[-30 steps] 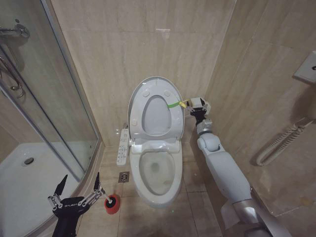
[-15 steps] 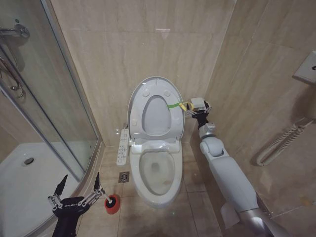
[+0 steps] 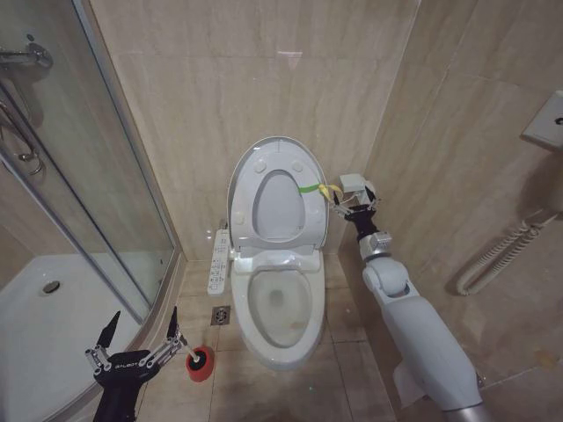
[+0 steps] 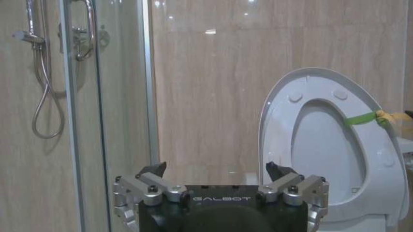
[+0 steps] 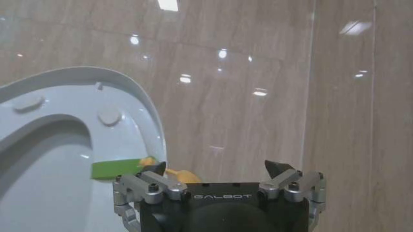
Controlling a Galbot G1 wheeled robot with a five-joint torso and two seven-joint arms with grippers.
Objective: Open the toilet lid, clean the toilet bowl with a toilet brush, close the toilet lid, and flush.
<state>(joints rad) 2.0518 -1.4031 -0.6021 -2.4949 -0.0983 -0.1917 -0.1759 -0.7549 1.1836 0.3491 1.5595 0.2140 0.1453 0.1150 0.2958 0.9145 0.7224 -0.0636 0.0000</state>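
With the toilet lid (image 3: 280,151) standing upright against the far wall and the ring-shaped seat (image 3: 277,204) raised flat against it, we judge the opening step done and the brushing step next. Our right pincer (image 3: 346,200) hovers just to the right of the lid's edge, close to the green strap (image 3: 308,187) with its yellow tab (image 3: 330,189) on the seat, and in the right wrist view its fingers (image 5: 154,169) stand apart, gripping nothing. Our left pincer (image 3: 141,337) waits low at the near left, over the floor beside the curved shower tray (image 3: 35,308), and it too is spread wide and empty; the left wrist view shows its fingertips (image 4: 279,169) well apart, looking toward the lid. The toilet bowl (image 3: 283,303) lies exposed at the centre, faint brownish staining visible inside. The toilet brush (image 3: 186,351) sits in its small red cup (image 3: 201,361) on the floor, left of the bowl and just beside our left pincer's right-hand finger; we cannot tell whether they touch. The white control panel (image 3: 217,258) hangs along the bowl's left side. We reckon the next move calls for the left pincer to settle around the slim brush handle and lift it straight out of the cup without tipping it, while the right arm keeps clear of the lid so it does not fall shut.
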